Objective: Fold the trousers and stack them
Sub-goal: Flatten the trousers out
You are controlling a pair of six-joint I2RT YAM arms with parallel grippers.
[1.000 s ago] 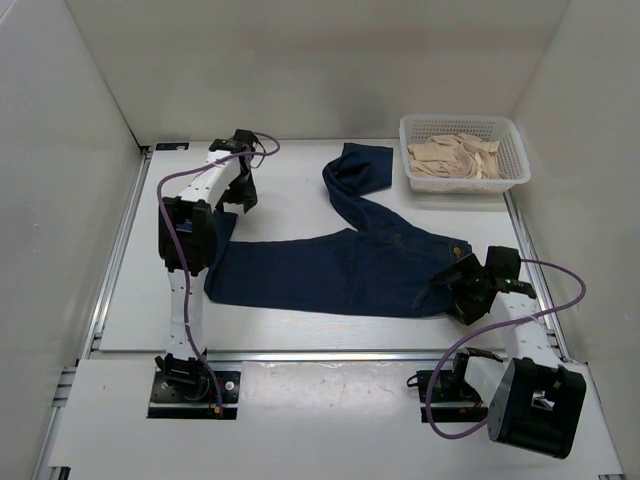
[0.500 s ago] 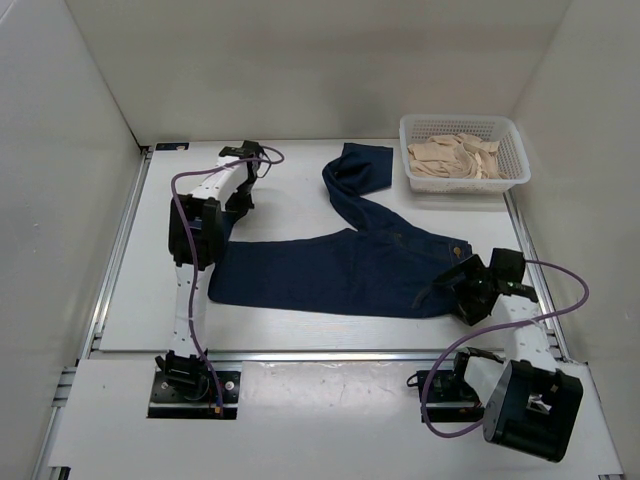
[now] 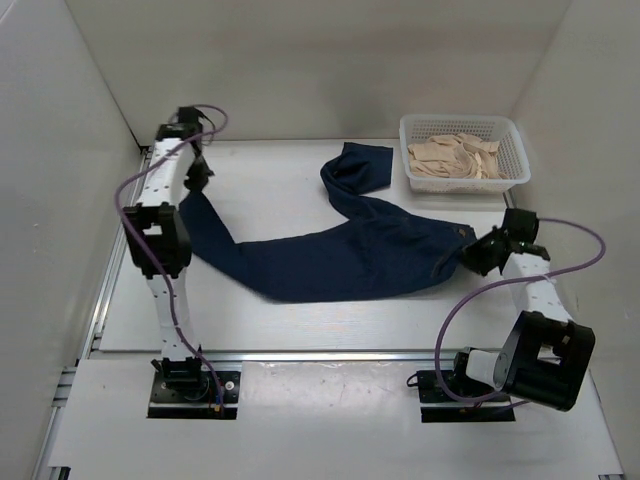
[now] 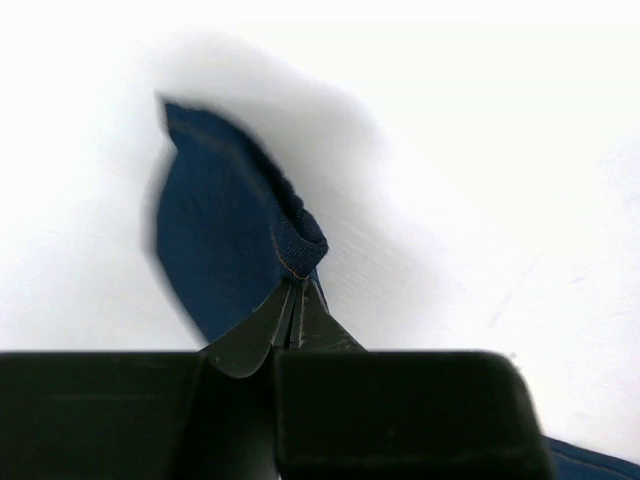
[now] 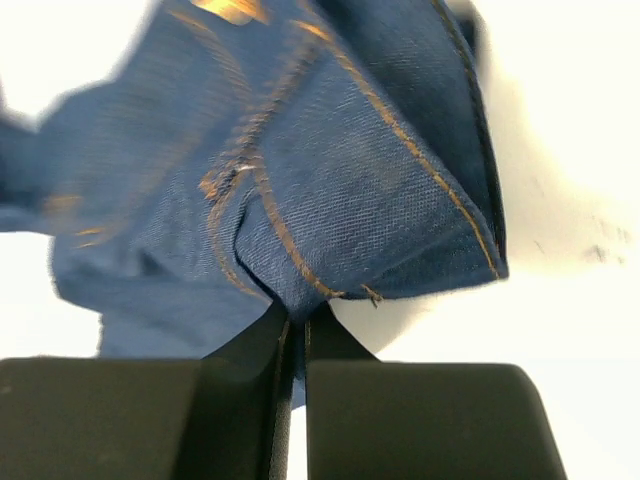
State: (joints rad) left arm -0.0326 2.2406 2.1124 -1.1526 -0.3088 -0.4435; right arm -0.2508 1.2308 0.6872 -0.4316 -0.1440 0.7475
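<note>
**Pincer state.** The left pincer (image 4: pixel 297 300) is clamping fully shut on the hem (image 4: pixel 300 240) of one leg of the trousers (image 3: pixel 340 262). The fabric is bunching directly ahead of its tips. The right pincer (image 5: pixel 293 318) is likewise shut and is pinching a stitched corner of the waistband (image 5: pixel 350 250), which is fanning out just beyond its tips.

**Change over the last second.** Both pincers were standing open over the garment, and both are now holding cloth. The arms are moving apart. The left pincer is carrying its hem toward the far left corner of the tabletop (image 3: pixel 270 170), and the right pincer is drawing the waist outward to the right.

**Position of the work.** The trousers are stretching between the two pincers as a long diagonal band, mostly resting on the tabletop. The second leg (image 3: pixel 357 170) is lying loose at the far middle of the tabletop. It is pointing toward the basket (image 3: pixel 465 183) of beige garments (image 3: pixel 455 155) and is clear of it.

**Meaning for the task.** The grasp step appears complete and the garment is being tensioned and straightened. No fold is formed yet. The loose second leg will probably need aligning with the held one before folding, and a slipping hem remains the main risk.
</note>
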